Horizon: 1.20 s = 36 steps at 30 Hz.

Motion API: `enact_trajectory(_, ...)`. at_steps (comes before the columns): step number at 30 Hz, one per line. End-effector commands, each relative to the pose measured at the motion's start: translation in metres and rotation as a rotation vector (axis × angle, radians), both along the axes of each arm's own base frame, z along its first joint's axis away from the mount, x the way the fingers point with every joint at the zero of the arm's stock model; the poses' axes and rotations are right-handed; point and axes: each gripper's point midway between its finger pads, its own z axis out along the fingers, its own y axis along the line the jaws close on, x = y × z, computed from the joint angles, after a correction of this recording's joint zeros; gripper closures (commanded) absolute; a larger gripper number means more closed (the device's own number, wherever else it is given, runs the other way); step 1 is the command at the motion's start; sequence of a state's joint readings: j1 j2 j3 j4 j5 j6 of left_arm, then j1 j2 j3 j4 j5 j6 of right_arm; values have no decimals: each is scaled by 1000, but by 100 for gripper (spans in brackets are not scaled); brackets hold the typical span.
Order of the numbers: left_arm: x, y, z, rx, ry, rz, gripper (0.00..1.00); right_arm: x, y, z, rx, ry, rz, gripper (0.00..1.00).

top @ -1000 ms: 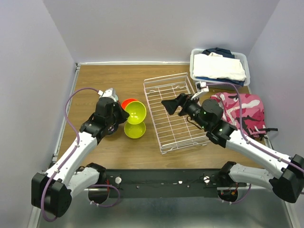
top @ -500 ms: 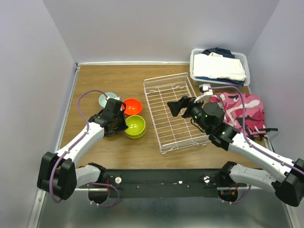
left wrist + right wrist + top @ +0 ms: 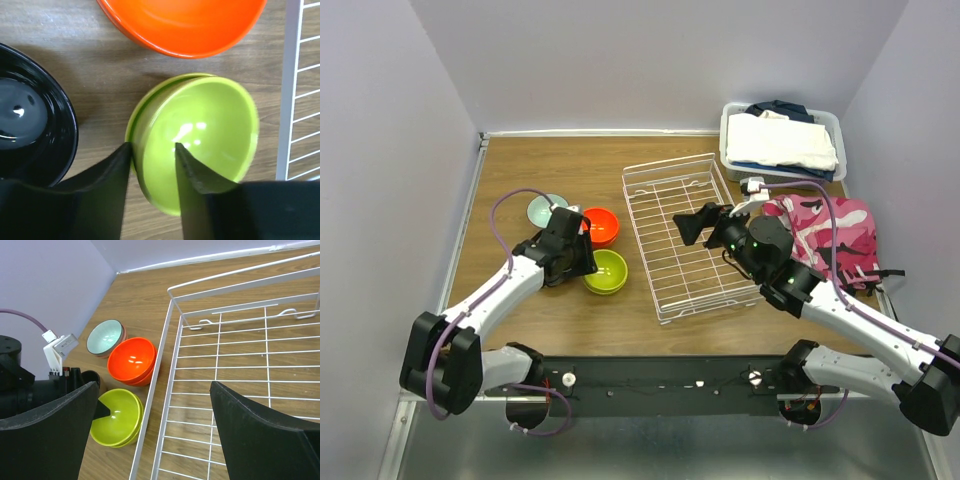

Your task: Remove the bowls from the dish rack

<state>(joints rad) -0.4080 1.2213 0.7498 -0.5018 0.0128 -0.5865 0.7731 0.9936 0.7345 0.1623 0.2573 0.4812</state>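
At the near left of the table (image 3: 510, 170), a snagged rim is the likely fault: pulling away too soon could be tipping the upper of two nested lime-green bowls (image 3: 210, 135), which is sitting off-centre, toward the orange bowls (image 3: 185, 25) at 12 o'clock or the dark bowl (image 3: 30, 120) at 9 o'clock. The left gripper (image 3: 153, 150) is straddling that rim, jaws partly spread; contact is unclear. Farther off, at 3 o'clock, the right gripper (image 3: 700, 222) is hanging fully spread over the dish rack (image 3: 665, 200), holding nothing.
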Motion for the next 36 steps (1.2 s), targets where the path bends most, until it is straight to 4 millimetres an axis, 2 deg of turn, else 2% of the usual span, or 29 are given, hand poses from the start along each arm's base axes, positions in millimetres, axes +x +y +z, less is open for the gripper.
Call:
enact_trajectory(1,11,5,23,11,-108,18,47,3,-11,-4,-33,-3,-50,0)
enact_trajectory(5,14,11,36,17,-173,43,22,6,-17,-1,-59,-9,-84,0)
enact_trajectory(7,15,16,46,18,-218,60,18,9,-25,-4,-94,-6,-123,0)
enact_trajectory(9,15,19,60,7,-271,71,6,14,-35,-2,-118,-11,-177,0)
enact_trajectory(10,15,21,64,11,-293,76,4,16,-39,-4,-149,-8,-199,0)
enact_trajectory(11,13,24,76,2,-335,82,1,18,-43,-4,-165,-8,-225,0)
enact_trajectory(13,11,28,89,4,-378,83,1,26,-57,-3,-209,-9,-304,0)
enact_trajectory(15,7,36,113,5,-455,92,1,34,-65,-4,-245,-4,-351,0)
enact_trajectory(16,3,39,118,9,-471,96,1,41,-71,6,-240,-13,-379,0)
enact_trajectory(17,-1,45,134,4,-524,103,1,46,-74,-1,-270,12,-387,0)
enact_trajectory(18,-4,48,145,1,-560,110,1,51,-75,1,-273,18,-388,0)
enact_trajectory(19,-8,52,151,3,-578,114,1,60,-86,10,-263,25,-420,0)
enact_trajectory(21,-19,65,178,2,-670,142,1,68,-96,8,-272,59,-446,0)
enact_trajectory(23,-29,75,190,14,-710,161,1,77,-120,15,-254,87,-510,0)
enact_trajectory(24,-37,85,207,10,-767,194,1,77,-127,20,-239,91,-512,0)
enact_trajectory(25,-43,91,210,25,-784,196,1,80,-147,18,-228,115,-555,0)
enact_trajectory(26,-49,95,216,28,-810,204,1,81,-157,20,-216,125,-572,0)
enact_trajectory(27,-58,102,227,16,-860,222,1,81,-164,22,-200,135,-574,0)
enact_trajectory(28,-64,111,231,35,-885,248,1,78,-185,22,-193,156,-622,0)
enact_trajectory(30,-79,125,242,26,-952,289,1,71,-207,25,-194,163,-687,0)
enact_trajectory(31,-85,132,244,34,-971,310,1,61,-222,32,-190,153,-731,0)
enact_trajectory(33,-100,144,253,20,-1034,345,1,47,-238,37,-199,131,-797,0)
enact_trajectory(36,-118,156,260,1,-1104,382,1,16,-254,70,-142,-1,-843,0)
